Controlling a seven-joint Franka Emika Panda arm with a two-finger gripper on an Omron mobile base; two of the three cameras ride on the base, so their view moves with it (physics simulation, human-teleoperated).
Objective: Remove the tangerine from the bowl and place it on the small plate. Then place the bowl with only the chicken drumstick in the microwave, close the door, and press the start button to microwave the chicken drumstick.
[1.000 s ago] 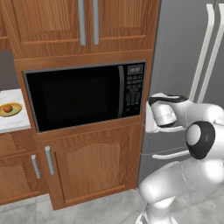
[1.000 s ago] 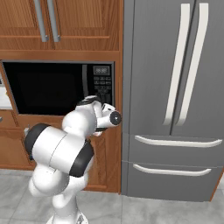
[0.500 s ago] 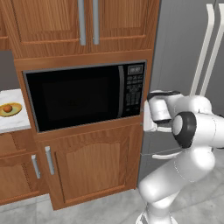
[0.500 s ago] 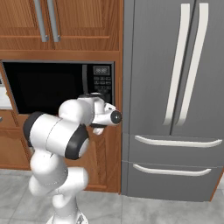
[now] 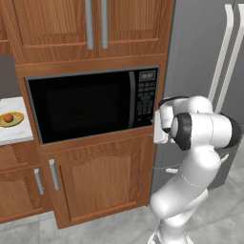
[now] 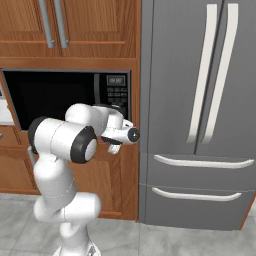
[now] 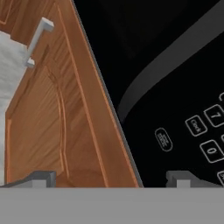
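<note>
The end effector (image 7: 111,177), its jaws spread wide and empty, hangs just off the lower right corner of the microwave (image 5: 90,105), whose keypad panel (image 7: 192,131) lies straight ahead.

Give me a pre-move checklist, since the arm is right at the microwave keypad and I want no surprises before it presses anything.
1. Microwave door closed: ok, it sits flush in its frame.
2. Gripper empty and open: ok, fingertips stand apart with nothing between.
3. Gripper near the keypad: ok, buttons fill the hand view's right side.
4. Tangerine on the small plate: ok, on the counter at left.
5. Bowl with drumstick inside the microwave: cannot tell, the window is dark.
6. Gripper lined up on the start button: cannot tell.
</note>
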